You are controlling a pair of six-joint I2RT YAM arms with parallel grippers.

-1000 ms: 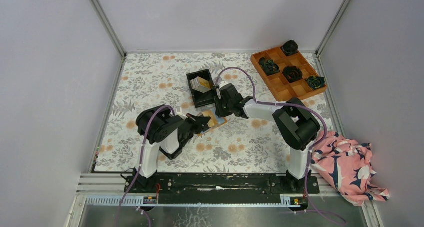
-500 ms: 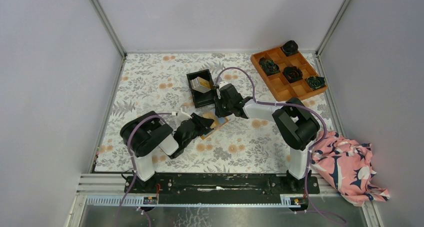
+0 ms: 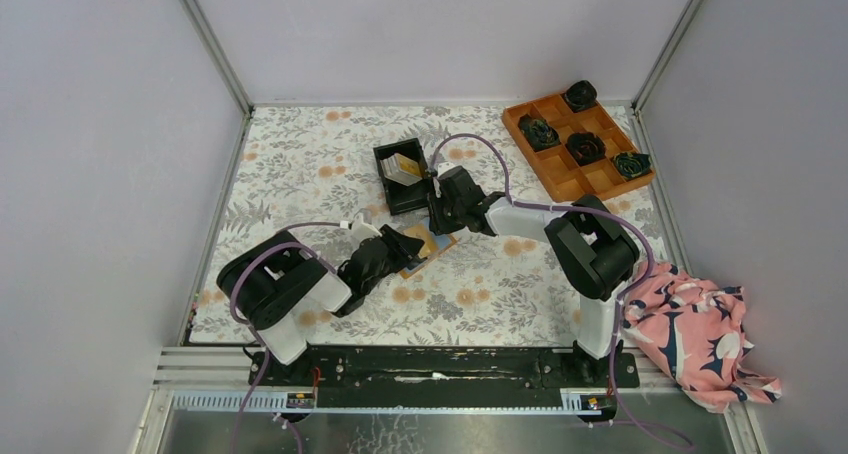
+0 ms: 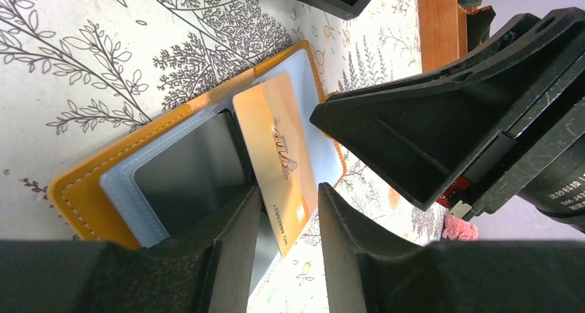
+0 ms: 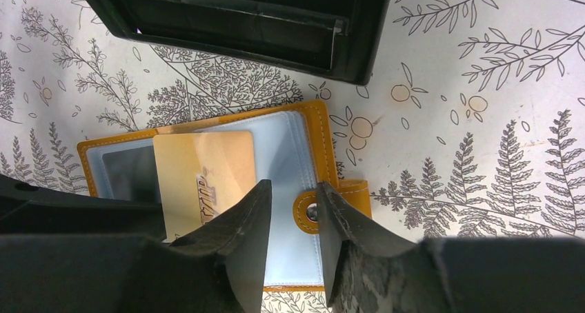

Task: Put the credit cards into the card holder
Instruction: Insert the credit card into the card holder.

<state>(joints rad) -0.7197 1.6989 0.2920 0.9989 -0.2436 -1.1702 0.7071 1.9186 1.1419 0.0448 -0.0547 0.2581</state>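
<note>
Left arm folded low, elbow out left. Its left tool (image 3: pixel 405 244) reaches right over the open card holder (image 3: pixel 428 247) at mid-desk, jaws parted and released, straddling a gold credit card (image 4: pixel 276 154). Whether that card sits in a light-blue pocket or merely on top is unclear. Right arm stretches left from its base. The right tool (image 3: pixel 437 214) is above the holder's snap tab, jaws parted, gripping nothing. Just beyond is the black bin (image 3: pixel 414 200) with spare cards (image 3: pixel 404 166). Floral desk (image 3: pixel 320 154); orange compartment tray (image 3: pixel 562 179) far right; pink cloth (image 3: pixel 700 334) near right; pale walls.
</note>
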